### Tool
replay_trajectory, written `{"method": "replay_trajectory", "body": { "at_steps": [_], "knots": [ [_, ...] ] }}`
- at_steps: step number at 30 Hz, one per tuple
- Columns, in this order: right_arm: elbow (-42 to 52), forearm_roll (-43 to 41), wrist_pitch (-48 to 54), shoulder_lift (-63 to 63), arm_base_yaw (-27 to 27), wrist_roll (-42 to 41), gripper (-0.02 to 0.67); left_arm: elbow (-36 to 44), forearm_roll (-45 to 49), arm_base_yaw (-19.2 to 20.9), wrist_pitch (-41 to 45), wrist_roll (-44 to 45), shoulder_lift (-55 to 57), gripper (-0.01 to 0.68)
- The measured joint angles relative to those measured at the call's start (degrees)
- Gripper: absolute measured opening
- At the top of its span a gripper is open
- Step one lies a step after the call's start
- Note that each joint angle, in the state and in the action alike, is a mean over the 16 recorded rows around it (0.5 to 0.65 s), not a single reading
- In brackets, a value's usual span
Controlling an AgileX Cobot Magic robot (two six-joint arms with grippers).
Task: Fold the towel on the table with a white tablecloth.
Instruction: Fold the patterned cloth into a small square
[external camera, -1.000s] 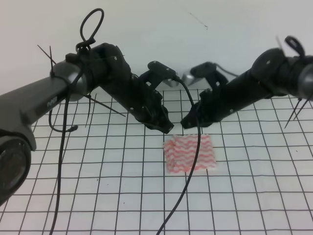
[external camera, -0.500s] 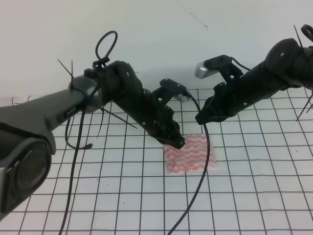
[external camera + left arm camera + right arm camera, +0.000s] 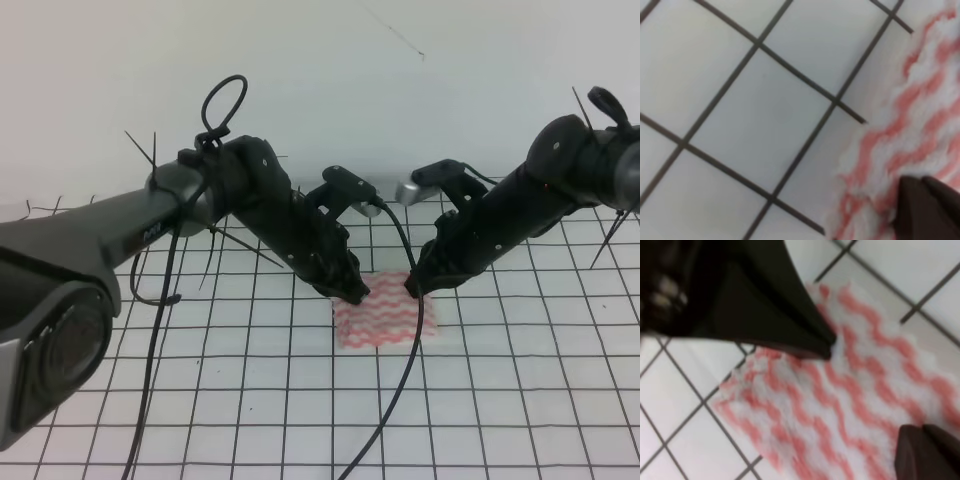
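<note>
The towel (image 3: 385, 318), red-pink and white in wavy stripes, lies flat as a small rectangle on the table with a white tablecloth (image 3: 250, 400). My left gripper (image 3: 357, 295) rests its tip on the towel's far left corner. My right gripper (image 3: 410, 289) is down at the far edge, towards the right. In the left wrist view the towel (image 3: 910, 135) fills the right side, and the left gripper (image 3: 926, 200) shows as dark fingers pressed together on it. The right wrist view shows the towel (image 3: 840, 400), the left gripper's fingers (image 3: 765, 305) and the right gripper (image 3: 926, 447), its fingers together.
A black cable (image 3: 400, 380) hangs from the left arm across the towel down to the front edge. The gridded cloth runs on all around the towel. A plain pale wall (image 3: 320, 80) stands behind the table.
Both arms have come down onto the towel's far edge. The left tip moved right and down to the left corner; the right dropped to the far edge. The towel has not shifted.
</note>
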Motion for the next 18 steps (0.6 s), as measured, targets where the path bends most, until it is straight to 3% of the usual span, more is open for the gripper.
{"method": "replay_trajectory", "body": {
  "at_steps": [8, 18],
  "knots": [
    [0.04, -0.61, -0.17, -7.29, -1.92, 0.86, 0.001, 0.06, 3.02, 0.00, 3.19, -2.46, -8.40, -0.002],
    [3.64, -1.40, -3.78, -32.22, -10.51, 4.58, 0.003, 0.79, 9.48, 0.00, 6.96, -11.04, -32.37, -0.001]
  ]
}}
